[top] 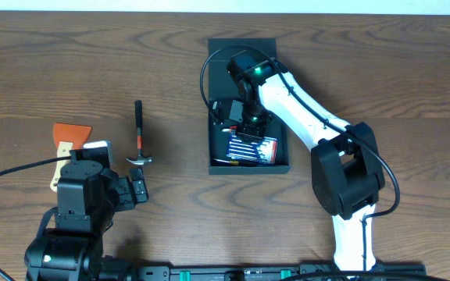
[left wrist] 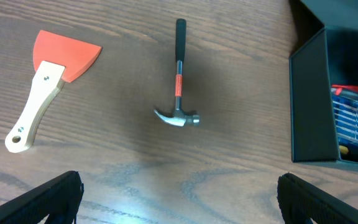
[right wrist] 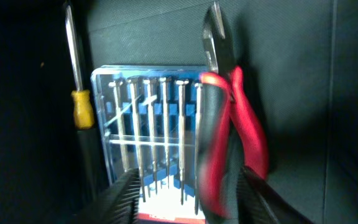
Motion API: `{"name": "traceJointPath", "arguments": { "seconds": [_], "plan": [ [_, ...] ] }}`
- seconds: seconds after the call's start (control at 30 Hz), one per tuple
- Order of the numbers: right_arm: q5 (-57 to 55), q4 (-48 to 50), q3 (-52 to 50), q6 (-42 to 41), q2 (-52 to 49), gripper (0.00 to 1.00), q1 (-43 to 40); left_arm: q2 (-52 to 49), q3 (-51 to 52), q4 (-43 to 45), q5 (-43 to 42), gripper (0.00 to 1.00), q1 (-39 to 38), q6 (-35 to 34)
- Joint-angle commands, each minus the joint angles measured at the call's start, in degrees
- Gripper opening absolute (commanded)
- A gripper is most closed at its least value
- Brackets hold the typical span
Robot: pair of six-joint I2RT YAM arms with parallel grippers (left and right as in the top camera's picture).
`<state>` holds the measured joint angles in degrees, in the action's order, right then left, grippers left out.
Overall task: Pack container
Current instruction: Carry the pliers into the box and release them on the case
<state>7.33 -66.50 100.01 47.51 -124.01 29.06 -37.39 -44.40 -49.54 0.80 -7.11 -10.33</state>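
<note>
Hovering inside container [top: 244, 48]: right hand [top: 250, 125].

Dark teal container [top: 247, 47], orange-bladed scraper [left wrist: 48, 68], red-and-black pliers [right wrist: 229, 130], blue bit case [right wrist: 148, 124], brown woodgrain table [top: 69, 55]

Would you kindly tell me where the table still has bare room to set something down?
Bare wood lies between the hammer and the container, and along the far edge left of the container. It is crowded inside the container, around the right gripper, and near the scraper beside the left arm.

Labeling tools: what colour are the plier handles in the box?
Red and black, on the pliers; clearest in the right wrist view.
</note>
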Motion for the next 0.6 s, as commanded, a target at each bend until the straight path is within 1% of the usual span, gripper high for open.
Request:
{"name": "traceJointPath", "arguments": {
  "seconds": [0.0,0.1,0.23,0.37,0.5,0.57],
  "plan": [
    [1.1,0.4,0.4,-0.3,-0.8,0.46,0.2,0.0,-0.9,-0.2,-0.2,0.99,0.3,-0.1],
    [1.1,0.3,0.4,-0.8,-0.8,0.47,0.2,0.0,-0.9,-0.1,-0.2,0.99,0.3,-0.1],
    [1.0,0.3,0.5,-1.5,-0.3,0.45,0.2,0.0,-0.9,0.4,-0.2,0.99,0.3,-0.1],
    [0.1,0.2,2.9,-5.1,2.3,0.48,0.2,0.0,-0.9,1.6,-0.9,0.99,0.3,0.0],
    [-1.1,-0.7,7.5,-5.8,7.1,0.53,0.1,0.0,-1.0,1.6,-1.4,0.99,0.3,-0.6],
    [-2.9,-1.2,10.4,-7.0,10.4,0.58,-0.2,0.0,-1.7,1.6,-1.1,0.99,0.3,-4.1]
  ]
}}
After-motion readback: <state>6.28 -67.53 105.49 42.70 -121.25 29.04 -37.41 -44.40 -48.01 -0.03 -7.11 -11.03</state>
